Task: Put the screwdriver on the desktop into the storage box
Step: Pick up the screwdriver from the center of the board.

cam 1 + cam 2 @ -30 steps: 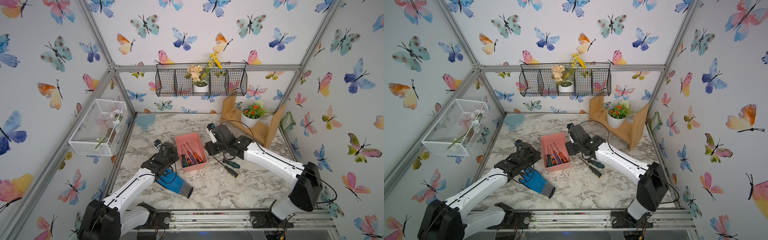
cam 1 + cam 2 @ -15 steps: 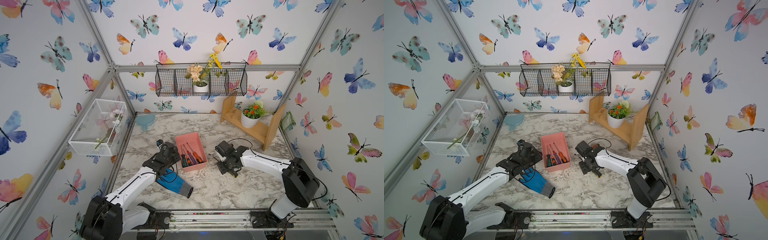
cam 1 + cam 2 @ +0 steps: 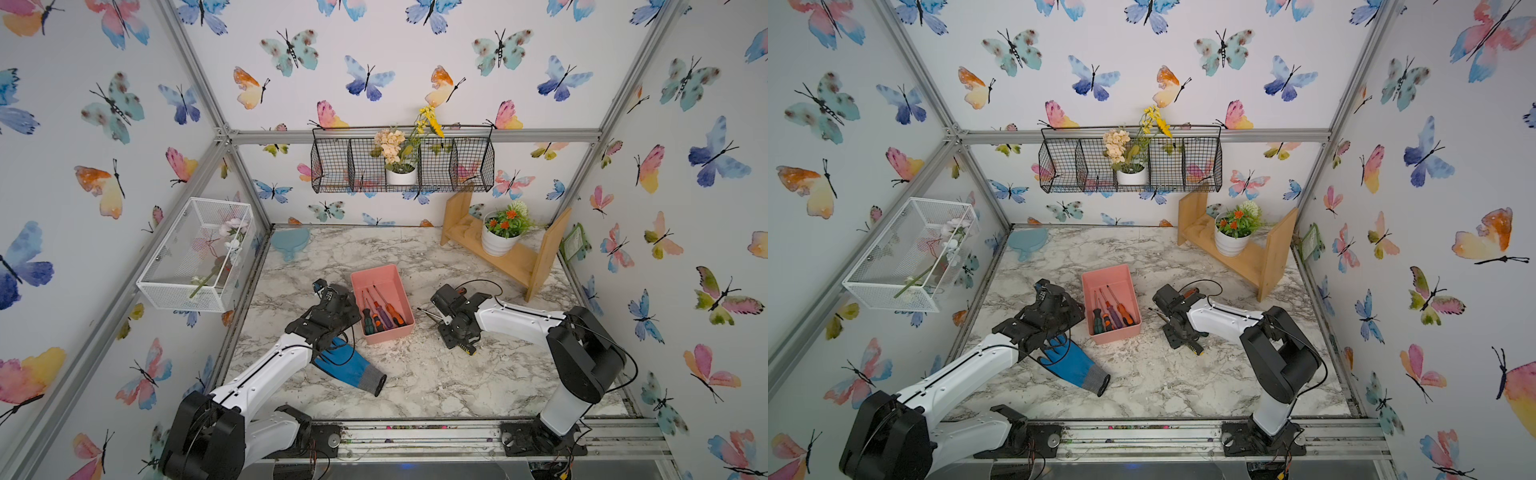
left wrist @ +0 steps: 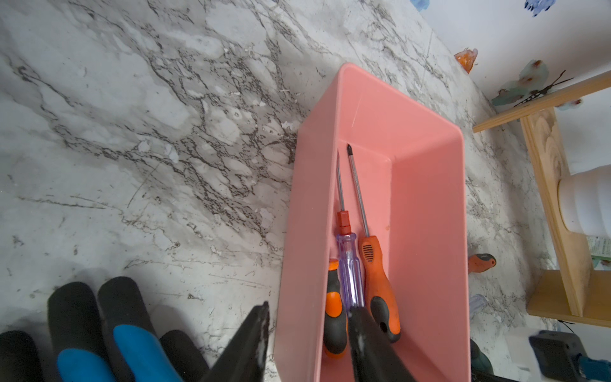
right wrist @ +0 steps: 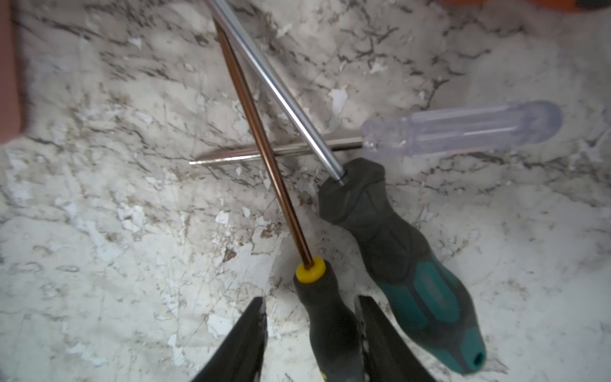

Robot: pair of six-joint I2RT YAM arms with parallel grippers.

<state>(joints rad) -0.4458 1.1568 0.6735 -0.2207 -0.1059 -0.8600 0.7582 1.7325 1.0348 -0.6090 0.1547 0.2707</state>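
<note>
The worry here is the tangle. The screwdriver with the yellow collar lies on the surface right of the box. Its brown shaft crosses over the shaft of the clear screwdriver and runs close beside that of the teal screwdriver. Lift it carelessly and I'd expect 1 or both neighbours to be dragged or flicked aside.

The right pincer sits astride the black handle, partly open. 1 finger looks to touch the handle and the other shows a gap, so nothing is gripped yet. The teal handle lies just beside the touching finger and could get nudged. The hold is near the front of the handle, but the long shaft may still droop and catch the box rim.

The right arm stretches low from its base, wrist bent down to the surface. The left arm reaches over the glove. The left pincer hovers by the box's left wall. It doesn't pinch the wall.
</note>
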